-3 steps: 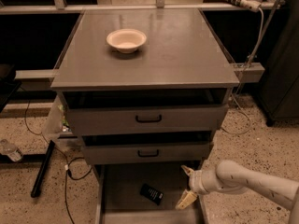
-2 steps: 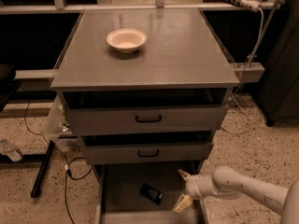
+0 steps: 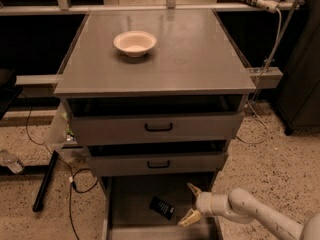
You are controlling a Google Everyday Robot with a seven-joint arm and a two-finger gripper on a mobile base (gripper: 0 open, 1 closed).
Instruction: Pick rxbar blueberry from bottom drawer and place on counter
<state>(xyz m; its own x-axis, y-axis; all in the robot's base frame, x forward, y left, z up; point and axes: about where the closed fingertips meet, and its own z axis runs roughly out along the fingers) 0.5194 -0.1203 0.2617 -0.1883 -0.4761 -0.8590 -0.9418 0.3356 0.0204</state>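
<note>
The rxbar blueberry [image 3: 162,207], a small dark bar, lies flat on the grey floor of the open bottom drawer [image 3: 131,199], near its middle. My gripper [image 3: 191,203] comes in from the lower right, over the drawer's right side. Its two pale fingers are spread open, one pointing up and one down, and hold nothing. It sits a short way to the right of the bar and does not touch it. The counter [image 3: 200,54] is the wide grey top of the cabinet above.
A pale bowl [image 3: 134,42] sits on the counter at the back left. Two upper drawers with black handles [image 3: 158,127] stand slightly open above the bottom drawer. Cables and a black bar [image 3: 44,182] lie on the speckled floor at the left.
My gripper has moved left, closer to the bar over the bottom drawer. The bar has not moved.
</note>
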